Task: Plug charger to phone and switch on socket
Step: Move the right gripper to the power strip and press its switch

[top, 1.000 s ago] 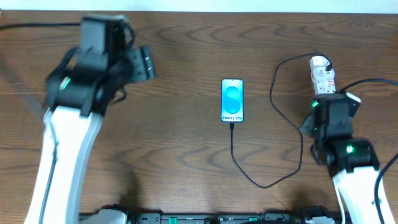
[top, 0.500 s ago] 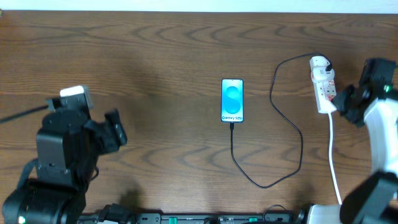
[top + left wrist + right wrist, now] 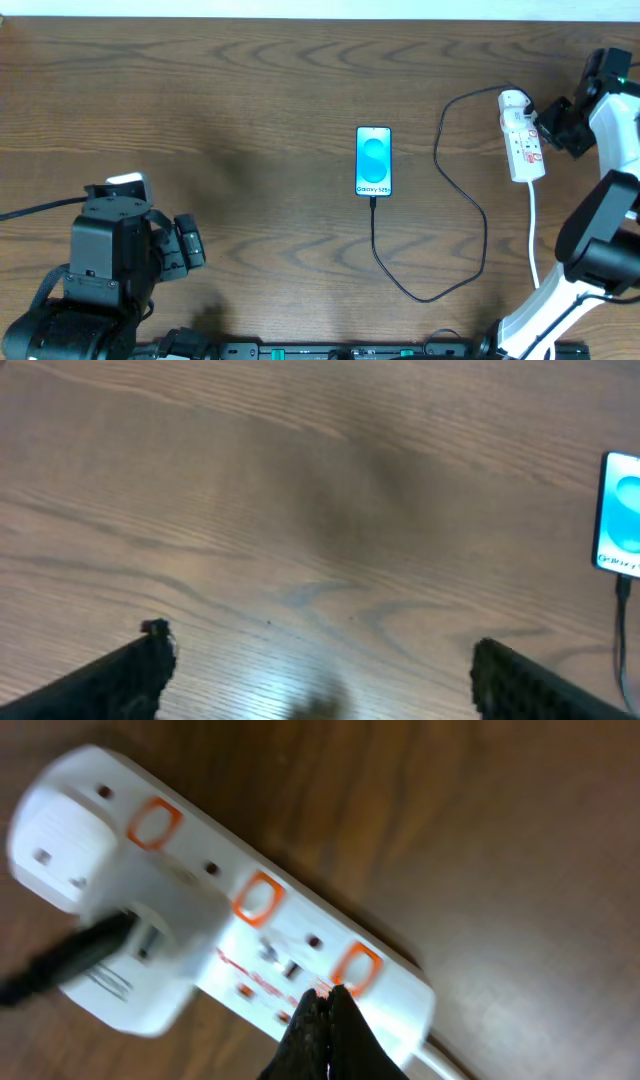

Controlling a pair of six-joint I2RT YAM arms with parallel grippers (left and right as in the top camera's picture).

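White socket [image 3: 300,925] at tips of pressed-together right hand [image 3: 322,1005]; left hand [image 3: 320,657] spread.

Left arm [image 3: 100,265], eight o'clock: boxy black housings, white cap on top, black cable trailing. Right arm [image 3: 618,125], three o'clock: white shells, black joints, tapered black right tool [image 3: 322,1020].

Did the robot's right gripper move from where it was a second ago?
Yes. The right gripper covered the socket's near end, over its cord. Now it is beside the socket's right edge, farther up the table.
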